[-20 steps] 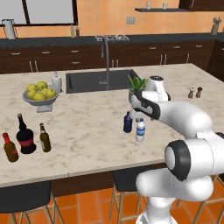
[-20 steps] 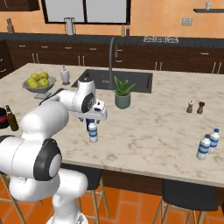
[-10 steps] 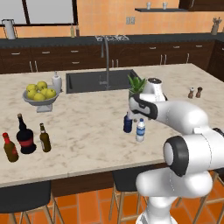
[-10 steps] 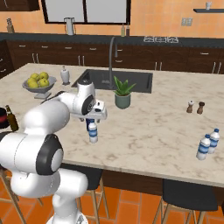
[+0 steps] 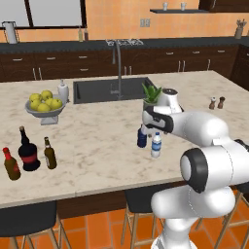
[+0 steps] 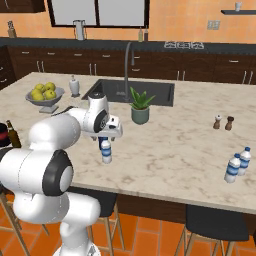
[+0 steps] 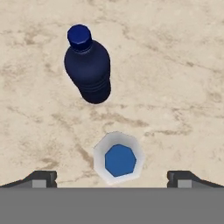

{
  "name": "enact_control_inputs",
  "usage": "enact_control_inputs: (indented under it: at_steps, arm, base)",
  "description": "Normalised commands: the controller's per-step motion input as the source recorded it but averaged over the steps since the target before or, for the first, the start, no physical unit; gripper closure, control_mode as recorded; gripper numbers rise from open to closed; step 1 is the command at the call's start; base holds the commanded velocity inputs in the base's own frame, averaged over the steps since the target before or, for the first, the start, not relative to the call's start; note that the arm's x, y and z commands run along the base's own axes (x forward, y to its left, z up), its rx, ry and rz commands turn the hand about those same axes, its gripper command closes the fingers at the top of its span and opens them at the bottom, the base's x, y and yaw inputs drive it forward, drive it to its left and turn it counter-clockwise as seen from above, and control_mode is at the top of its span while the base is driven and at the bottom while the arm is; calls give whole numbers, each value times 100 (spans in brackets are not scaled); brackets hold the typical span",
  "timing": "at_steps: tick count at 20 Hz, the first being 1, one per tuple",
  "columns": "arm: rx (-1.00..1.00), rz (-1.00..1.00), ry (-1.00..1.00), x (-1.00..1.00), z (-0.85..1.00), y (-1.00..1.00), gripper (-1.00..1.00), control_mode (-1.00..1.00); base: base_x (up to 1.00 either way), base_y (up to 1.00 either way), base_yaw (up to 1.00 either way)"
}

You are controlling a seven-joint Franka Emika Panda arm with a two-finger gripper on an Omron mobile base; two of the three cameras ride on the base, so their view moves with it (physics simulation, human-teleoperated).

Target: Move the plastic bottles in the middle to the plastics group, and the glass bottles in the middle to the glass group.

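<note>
Arm lower; two middle bottles [image 7: 119,158].

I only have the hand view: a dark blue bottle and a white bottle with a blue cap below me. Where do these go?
Observer: The plastics group, two pale blue-capped bottles, stands near the counter's right front edge.
Operator: And the slim olive bottle?
Observer: The olive-brown bottle already stands at the far left, beside the round black bottle and the red-capped brown bottle.
Operator: Anything near my two bottles?
Observer: A potted plant stands just behind them, toward the sink.
</note>
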Motion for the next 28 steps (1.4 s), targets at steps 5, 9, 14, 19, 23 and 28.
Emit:
enact_control_inputs:
  at_steps: [5,9,14,19,23,28]
  arm:
    - [-1,1,0,0,-6,0,-100,-100]
    - [0,2,0,0,-19,-1,-100,-100]
    - [0,2,-4,0,-20,-6,-100,-100]
    - [0,2,-1,2,-1,0,-100,-100]
    - [0,4,-2,0,-5,0,-100,-100]
    - [0,3,-5,9,-1,0,-100,-100]
  base:
    - [0,0,0]
    - [0,0,0]
    - [0,0,0]
    - [0,0,0]
    - [0,0,0]
    - [0,0,0]
